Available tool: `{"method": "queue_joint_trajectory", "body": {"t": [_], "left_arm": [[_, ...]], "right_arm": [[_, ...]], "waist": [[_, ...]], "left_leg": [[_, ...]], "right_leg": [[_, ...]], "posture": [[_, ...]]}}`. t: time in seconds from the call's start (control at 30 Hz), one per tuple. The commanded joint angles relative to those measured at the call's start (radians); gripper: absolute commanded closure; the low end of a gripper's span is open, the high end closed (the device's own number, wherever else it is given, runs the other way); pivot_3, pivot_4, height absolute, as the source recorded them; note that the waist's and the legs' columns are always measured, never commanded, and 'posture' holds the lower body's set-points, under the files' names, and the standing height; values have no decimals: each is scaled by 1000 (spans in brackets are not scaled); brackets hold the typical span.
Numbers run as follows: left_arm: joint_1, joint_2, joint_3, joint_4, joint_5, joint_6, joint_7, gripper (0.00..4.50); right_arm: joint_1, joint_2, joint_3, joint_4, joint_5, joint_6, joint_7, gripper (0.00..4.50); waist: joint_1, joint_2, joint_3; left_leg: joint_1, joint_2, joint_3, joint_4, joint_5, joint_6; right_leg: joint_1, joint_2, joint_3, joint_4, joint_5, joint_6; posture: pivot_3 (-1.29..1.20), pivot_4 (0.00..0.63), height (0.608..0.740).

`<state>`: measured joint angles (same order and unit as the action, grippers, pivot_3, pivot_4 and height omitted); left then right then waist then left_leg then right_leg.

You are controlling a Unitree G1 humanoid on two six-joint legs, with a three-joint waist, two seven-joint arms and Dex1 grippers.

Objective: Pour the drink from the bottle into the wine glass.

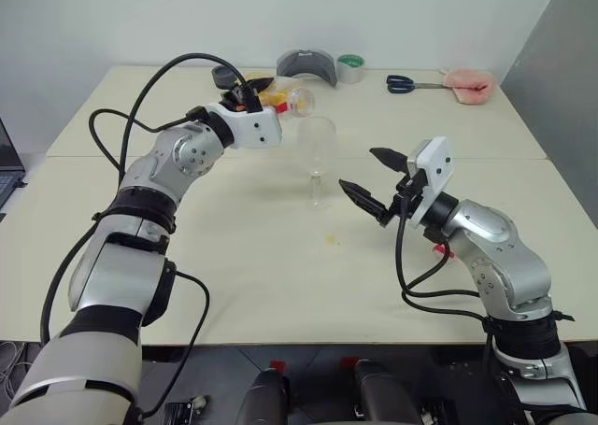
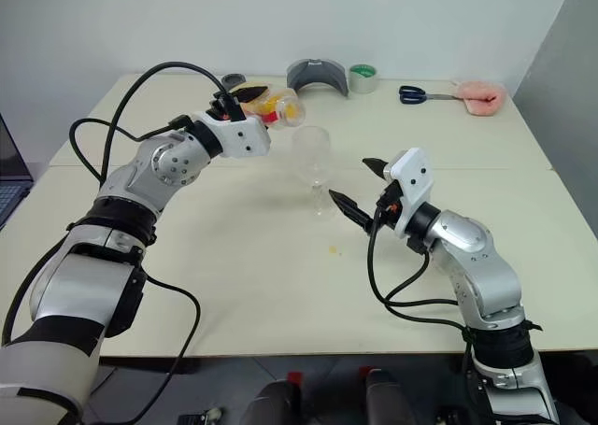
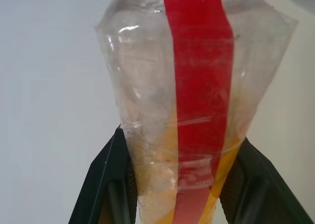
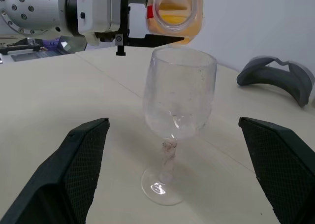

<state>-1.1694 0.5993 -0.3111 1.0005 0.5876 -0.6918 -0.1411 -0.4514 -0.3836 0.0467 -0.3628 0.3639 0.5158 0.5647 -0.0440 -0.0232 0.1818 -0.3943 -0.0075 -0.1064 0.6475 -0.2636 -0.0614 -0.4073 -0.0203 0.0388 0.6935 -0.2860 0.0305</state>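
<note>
Claws stood in opposite states. The left claw (image 1: 264, 95) was pinched tight on the bottle (image 1: 283, 99), its black fingers (image 3: 106, 179) pressed against both sides of the clear squarish body beside the red label strip (image 3: 199, 101). The bottle lay tipped nearly on its side, raised above the counter (image 1: 234, 257), its uncapped mouth (image 4: 173, 6) turned toward the right arm and hanging just over the rim of the wine glass (image 4: 176, 115). The drink (image 4: 173, 21), orange-yellow, had pooled along the low side of the bottle near the mouth; no stream could be seen falling, and the bowl of the glass looked clear.

The right claw (image 1: 377, 180) was spread wide and held nothing, its two dark fingers (image 4: 78, 160) standing well apart, short of the glass and not touching it. It pointed roughly level toward the stem.

The wine glass stood upright on its round foot near the middle of the counter, between the two arms. A small yellowish spot (image 1: 331, 241) marked the pale surface a little nearer the robot than the foot.

The counter was cream-coloured, with a seam running across it. Along its far edge lay a grey curved piece (image 1: 307, 66), a roll of tape (image 1: 350, 68), blue-handled scissors (image 1: 405, 84) and a pink object (image 1: 469, 85). A dark round thing (image 1: 225, 74) sat behind the left wrist. A plain pale wall rose behind, and a grey panel stood at the right side
</note>
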Motion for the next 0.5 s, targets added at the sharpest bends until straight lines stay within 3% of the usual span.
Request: {"method": "queue_joint_trajectory", "body": {"t": [0.03,0.5], "left_arm": [[-55,22,-12,3,31,-28,66,2792],[-109,34,-79,44,141,-42,202,2792]], "right_arm": [[-2,5,0,-46,3,-20,-5,0],[3,18,7,-60,5,-18,-21,0]], "waist": [[-1,0,0],[-1,0,0]], "left_leg": [[0,0,0,0,0,0],[0,0,0,0,0,0]], "right_leg": [[0,0,0,0,0,0],[0,0,0,0,0,0]], "posture": [[0,150,740],[0,150,740]]}}
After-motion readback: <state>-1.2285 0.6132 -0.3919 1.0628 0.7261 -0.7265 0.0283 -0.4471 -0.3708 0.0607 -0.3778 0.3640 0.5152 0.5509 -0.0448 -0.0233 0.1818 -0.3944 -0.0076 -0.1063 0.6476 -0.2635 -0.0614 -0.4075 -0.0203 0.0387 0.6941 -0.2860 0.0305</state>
